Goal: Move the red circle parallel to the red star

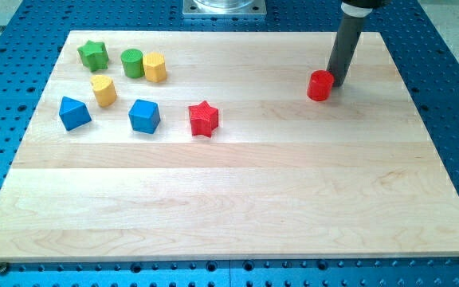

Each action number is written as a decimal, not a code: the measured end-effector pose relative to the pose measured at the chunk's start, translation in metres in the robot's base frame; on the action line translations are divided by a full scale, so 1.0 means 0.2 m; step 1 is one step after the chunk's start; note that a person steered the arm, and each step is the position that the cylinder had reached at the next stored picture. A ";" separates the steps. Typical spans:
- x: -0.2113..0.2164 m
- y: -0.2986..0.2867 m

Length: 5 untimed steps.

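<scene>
Claw-wise, nothing clamps on this arm: it ends in a plain dark rod, and my tip (pixel 340 82) sits on the board just beside the red circle (pixel 319 85), on its right and slightly toward the view's top, touching or all but touching it. No grasp on anything, only a rod set against the block's side.

Around them, the wooden board (pixel 237 199) lies bare on this right half. All the company is on the left. Red star (pixel 203 119) sits left of centre, well apart from the circle and a little lower in the view. Next to it, a blue block (pixel 144 115), then another blue block (pixel 74 112) further left. Above those, a yellow block (pixel 103 90), a second yellow block (pixel 154 68) touching a green cylinder (pixel 132 63), and a green star (pixel 92 55) at the far corner. Between circle and star, open wood, nothing in the lane.

Circle itself: a short, bright red cylinder, standing upright, flat top facing up, in the upper right part of the board.
</scene>
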State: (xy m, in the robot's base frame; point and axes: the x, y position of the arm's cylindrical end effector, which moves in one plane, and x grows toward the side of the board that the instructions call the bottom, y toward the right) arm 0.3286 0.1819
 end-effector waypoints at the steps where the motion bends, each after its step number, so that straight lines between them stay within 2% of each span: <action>1: 0.00 0.00; 3: 0.28 0.04; 4: 0.13 -0.23; 5: -0.20 -0.44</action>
